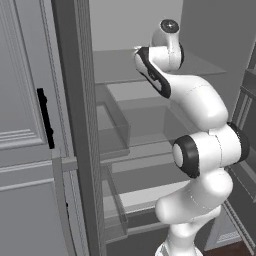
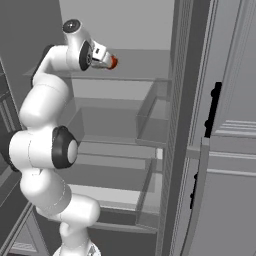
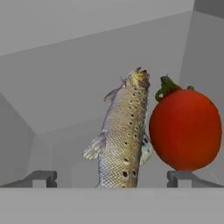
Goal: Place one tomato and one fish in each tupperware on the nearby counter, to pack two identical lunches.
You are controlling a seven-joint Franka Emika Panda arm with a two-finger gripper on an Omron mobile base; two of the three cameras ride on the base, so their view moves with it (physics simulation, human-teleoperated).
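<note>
Nearest the hand camera, the claw (image 3: 112, 178) stands wide open and grips nothing: its left tip sits low at the left and its right tip low at the right, directly under the tomato. Between the tips and just ahead lies the fish (image 3: 121, 135), its long axis running straight away from the claw, head at the far end and tail end toward the camera, slightly right of the midline. Touching or just beside it on the right is the tomato (image 3: 185, 129), stem up. So the fish lies within the open jaws, while the tomato lines up with the right tip; a straight advance would likely bump the tomato. In the right base view the arm reaches onto an upper fridge shelf (image 2: 135, 75), a red spot (image 2: 114, 62) showing at its wrist.
</note>
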